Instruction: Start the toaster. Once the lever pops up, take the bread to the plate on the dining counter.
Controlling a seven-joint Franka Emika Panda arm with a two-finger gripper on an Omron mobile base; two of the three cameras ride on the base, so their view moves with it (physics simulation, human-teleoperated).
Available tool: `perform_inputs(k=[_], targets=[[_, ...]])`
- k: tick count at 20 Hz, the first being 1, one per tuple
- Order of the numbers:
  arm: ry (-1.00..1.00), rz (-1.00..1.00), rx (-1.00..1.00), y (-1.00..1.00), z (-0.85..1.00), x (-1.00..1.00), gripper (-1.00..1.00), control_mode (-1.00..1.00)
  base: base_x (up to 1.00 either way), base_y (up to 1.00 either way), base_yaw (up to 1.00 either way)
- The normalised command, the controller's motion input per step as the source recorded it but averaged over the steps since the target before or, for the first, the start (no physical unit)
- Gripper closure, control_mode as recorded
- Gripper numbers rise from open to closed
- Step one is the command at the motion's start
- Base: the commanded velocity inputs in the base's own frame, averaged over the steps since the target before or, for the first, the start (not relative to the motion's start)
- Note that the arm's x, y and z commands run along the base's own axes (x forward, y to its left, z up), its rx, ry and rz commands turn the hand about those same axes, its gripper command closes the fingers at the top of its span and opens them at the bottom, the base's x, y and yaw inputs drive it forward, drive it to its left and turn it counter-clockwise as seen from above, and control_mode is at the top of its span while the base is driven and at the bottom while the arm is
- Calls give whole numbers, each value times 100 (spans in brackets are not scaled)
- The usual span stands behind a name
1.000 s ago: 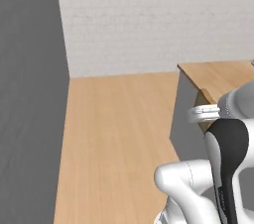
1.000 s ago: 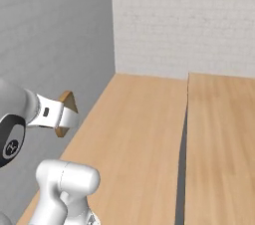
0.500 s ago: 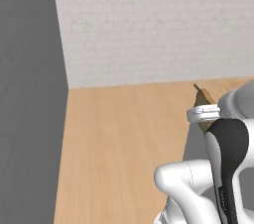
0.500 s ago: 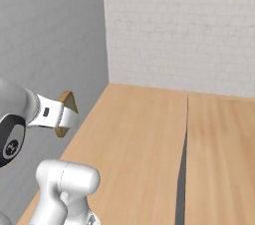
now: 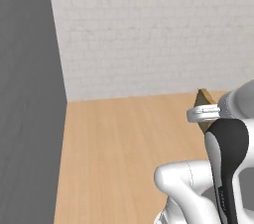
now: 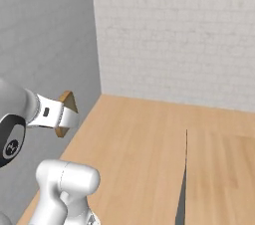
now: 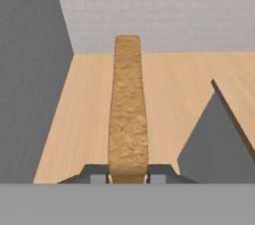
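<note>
The bread (image 7: 128, 119) is a tan slice seen edge-on in the hand view, standing up between my two fingertips. My gripper (image 7: 128, 174) is shut on its lower end. In the left base view the bread (image 5: 202, 100) sticks out past the white hand, where the gripper (image 5: 204, 115) holds it in the air at the right. The right base view has the bread (image 6: 67, 101) and the gripper (image 6: 64, 115) at the left, high above the floor. The toaster, the plate and the dining counter are out of view.
Light wood flooring (image 5: 129, 148) spreads ahead. A dark grey wall (image 5: 27, 94) runs along the left and a white brick wall (image 6: 179, 35) closes the far side. A grey panel with a dark top edge (image 7: 214, 142) juts in at the right of the hand view.
The whole picture has shifted, so the base has moved: the counter corner at the right of the left base view has slid out of frame. The gripper still holds the bread the same way.
</note>
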Motion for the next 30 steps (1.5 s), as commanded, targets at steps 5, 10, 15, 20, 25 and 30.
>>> perform_inputs(k=[5, 10, 15, 20, 25, 30], targets=[[0, 0, 0, 0, 0, 0, 100, 100, 100, 0, 0], [0, 0, 0, 0, 0, 0, 100, 100, 100, -2, -2], [0, 0, 0, 0, 0, 0, 100, 100, 100, -3, -21], [0, 0, 0, 0, 0, 0, 100, 100, 100, -7, -33], [0, 0, 0, 0, 0, 0, 100, 100, 89, 0, -47], [0, 0, 0, 0, 0, 0, 100, 100, 49, 0, -65]])
